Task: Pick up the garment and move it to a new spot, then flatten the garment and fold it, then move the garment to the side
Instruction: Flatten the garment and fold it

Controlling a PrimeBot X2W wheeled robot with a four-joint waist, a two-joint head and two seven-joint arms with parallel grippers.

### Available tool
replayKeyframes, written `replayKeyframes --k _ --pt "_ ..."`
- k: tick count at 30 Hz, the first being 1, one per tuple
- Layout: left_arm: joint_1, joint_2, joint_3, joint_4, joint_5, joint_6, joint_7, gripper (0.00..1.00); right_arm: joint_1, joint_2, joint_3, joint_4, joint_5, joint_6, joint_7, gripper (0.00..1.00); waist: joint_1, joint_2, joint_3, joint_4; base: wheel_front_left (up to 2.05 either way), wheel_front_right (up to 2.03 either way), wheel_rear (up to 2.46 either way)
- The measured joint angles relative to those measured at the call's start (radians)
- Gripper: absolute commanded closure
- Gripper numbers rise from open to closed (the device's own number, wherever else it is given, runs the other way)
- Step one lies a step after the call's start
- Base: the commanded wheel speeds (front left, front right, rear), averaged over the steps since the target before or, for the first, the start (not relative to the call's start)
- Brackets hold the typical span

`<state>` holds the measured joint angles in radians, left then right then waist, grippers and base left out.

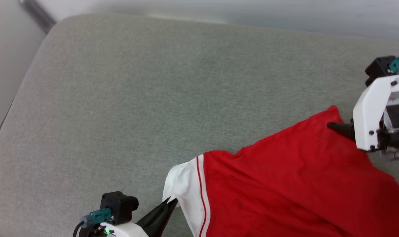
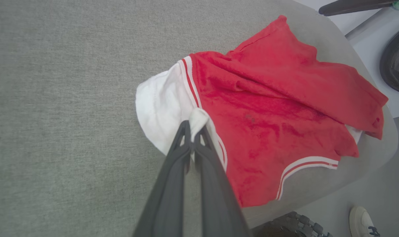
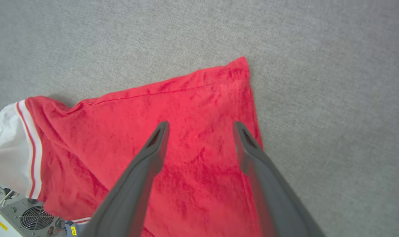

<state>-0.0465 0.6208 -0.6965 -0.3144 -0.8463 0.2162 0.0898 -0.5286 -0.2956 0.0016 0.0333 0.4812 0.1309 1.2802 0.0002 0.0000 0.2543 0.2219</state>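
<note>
Garment [image 1: 285, 184]: red jersey shirt lying on the grey-green upholstered surface [image 1: 153, 98], in the 4 to 5 o'clock part of it in the head view. It runs off that view's bottom and right edges.

Appearance: plain red body, lightly creased, with one fold ridge running across it in the left wrist view. A white short sleeve [image 1: 183, 184] is at the 9 o'clock end, joined to the red by a white band carrying a thin red stripe. A second curved band of white-red-white trim [image 2: 304, 164] shows at the edge of the cloth towards 5 o'clock in the left wrist view. One red corner [image 1: 332, 110] points out to 1 o'clock, flat on the surface.

Left claw [image 2: 193, 131]: fingers closed together, with a small pinch of the white sleeve cloth bunched between the tips. The sleeve edge is drawn up slightly at that point.

Right claw [image 3: 201, 126]: fingers spread wide apart, nothing between them. It sits over the red cloth just inside the pointed corner. The tips do not touch the fabric.

A white shoe [image 2: 360, 220] is on the floor at 5 o'clock in the left wrist view.
</note>
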Motion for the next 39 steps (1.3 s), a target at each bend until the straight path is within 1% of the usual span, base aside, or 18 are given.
replayKeyframes --k 5,10,17,19,20,21,22,28,32,36,39 --pt "-0.026 -0.009 -0.009 -0.007 0.016 -0.005 0.003 1.00 -0.086 -0.025 0.026 0.146 -0.039 0.000 -0.038 0.00 0.0000 0.0000 0.051 0.044 0.00 0.00 0.00" --pt "-0.048 -0.027 -0.016 -0.008 0.024 -0.014 0.004 1.00 -0.132 -0.062 0.050 0.255 -0.063 0.000 -0.081 0.00 0.0000 0.0000 0.096 0.082 0.00 0.00 0.00" --pt "-0.063 -0.037 -0.023 -0.004 0.025 -0.016 0.002 1.00 -0.165 -0.097 0.096 0.331 -0.059 0.000 -0.110 0.00 -0.0001 0.0000 0.141 0.122 0.00 0.00 0.00" --pt "-0.066 -0.041 -0.026 -0.002 0.026 -0.020 -0.001 1.00 -0.166 -0.120 0.136 0.346 -0.055 0.000 -0.104 0.00 -0.0003 0.0000 0.155 0.134 0.00 0.00 0.00" --pt "-0.066 -0.042 -0.026 -0.001 0.026 -0.020 -0.002 1.00 -0.166 -0.126 0.145 0.347 -0.051 0.000 -0.102 0.26 -0.0003 0.0000 0.157 0.135 0.00 0.00 0.00" --pt "-0.066 -0.042 -0.026 0.003 0.026 -0.022 -0.002 1.00 -0.166 -0.134 0.157 0.349 -0.046 0.000 -0.103 0.85 -0.0003 0.0000 0.156 0.137 0.00 0.00 0.00" --pt "-0.066 -0.042 -0.026 0.003 0.026 -0.022 -0.002 1.00 -0.166 -0.134 0.157 0.349 -0.046 0.000 -0.103 1.00 -0.0003 0.0000 0.156 0.137 0.00 0.00 0.00" --pt "-0.067 -0.039 -0.020 0.011 0.024 -0.021 -0.005 1.00 -0.165 -0.126 0.158 0.380 -0.018 0.000 -0.165 1.00 -0.0002 0.0000 0.129 0.129 0.00 0.00 0.00" --pt "-0.067 -0.027 -0.002 0.009 0.023 -0.012 -0.013 1.00 -0.165 -0.122 0.169 0.381 0.012 0.000 -0.221 1.00 -0.0002 0.0000 0.091 0.114 0.00 0.00 0.00" --pt "-0.063 0.000 0.021 -0.007 0.023 0.005 -0.017 1.00 -0.162 -0.123 0.169 0.361 0.057 0.000 -0.270 1.00 -0.0002 0.0000 0.044 0.090 0.00 0.00 0.00" --pt "-0.056 0.024 0.044 -0.027 0.023 0.023 -0.023 1.00 -0.162 -0.137 0.173 0.330 0.092 0.000 -0.304 1.00 -0.0002 0.0000 0.004 0.066 0.00 0.00 0.00"
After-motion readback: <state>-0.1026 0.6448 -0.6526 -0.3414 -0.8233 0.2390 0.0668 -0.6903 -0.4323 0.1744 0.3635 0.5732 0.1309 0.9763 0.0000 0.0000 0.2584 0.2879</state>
